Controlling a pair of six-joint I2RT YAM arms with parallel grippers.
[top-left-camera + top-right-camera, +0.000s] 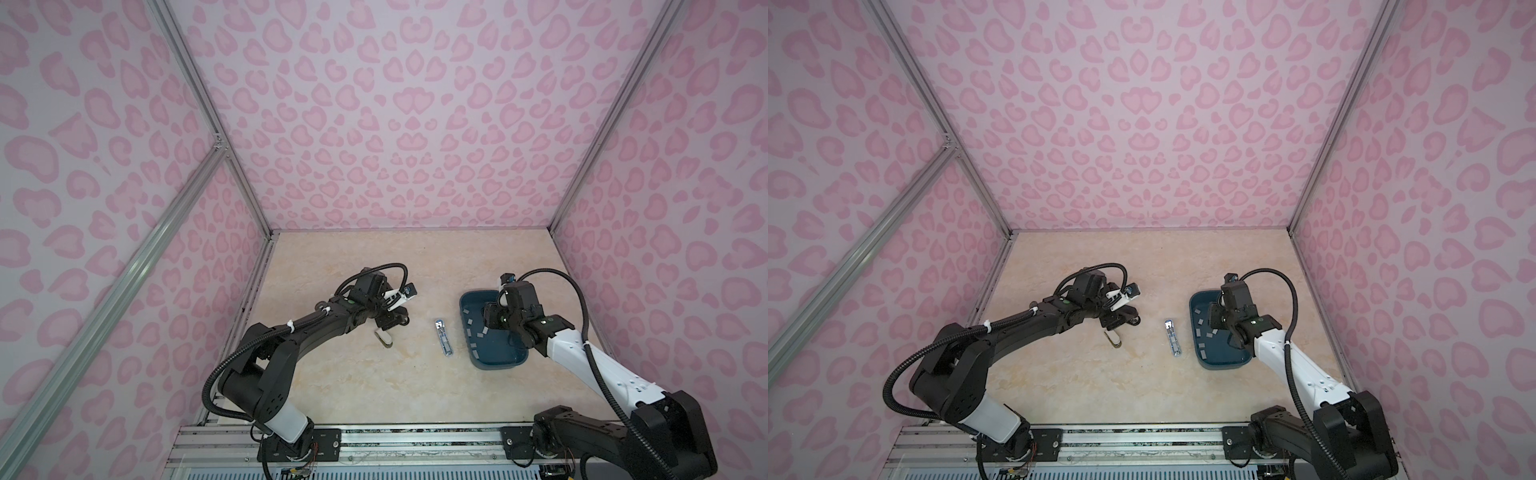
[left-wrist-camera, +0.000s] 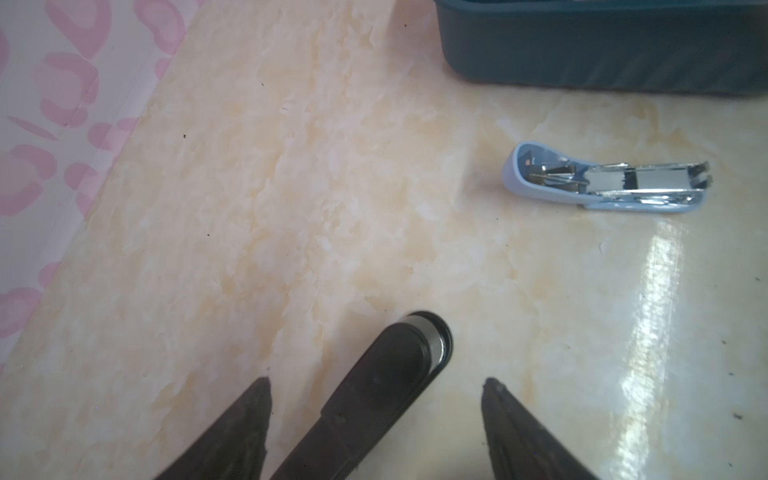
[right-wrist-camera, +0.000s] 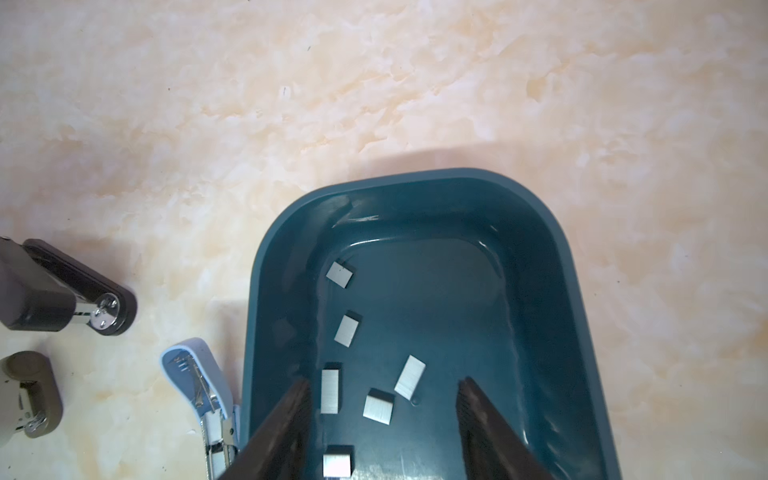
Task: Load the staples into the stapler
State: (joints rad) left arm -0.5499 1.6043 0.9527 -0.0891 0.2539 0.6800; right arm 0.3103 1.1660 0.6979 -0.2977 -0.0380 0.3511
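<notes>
Staples (image 3: 410, 376), in the form of small flat pale grey metal strips, were found loose on the floor of the dark teal rounded plastic tray (image 3: 457, 173), which was set near the right edge of the beige marbled tabletop (image 1: 353, 386). Six strips were counted in the right wrist view. More were seen in both top views, partly covered by the arm. The light blue and chrome stapler (image 1: 444, 343) was laid open with its magazine channel exposed, at mid-tabletop just beside the tray's left wall.

The right gripper (image 3: 385, 381) was observed over the tray with its jaws well apart and nothing held. Four strips were lying on the tray floor below the gap. The left gripper (image 2: 376, 380) was likewise spread wide, with a black plastic stapler (image 2: 399, 361) lying between its fingers and no contact visible.

Handling, as judged: the strips were taken to be very light, stiff along their length, apt to snap at the glued joints, and slick on the glossy tray. A gentle pinch across the two long sides was considered best. A flat-lying strip was thought likely to skid before being caught.

Not resolved:
- Whether the open channel was empty could not be told through the glare.
- A small beige stapler (image 1: 384, 337) was partly hidden under the left wrist.
- The black stapler could not be told apart from the gripper in the top views.
</notes>
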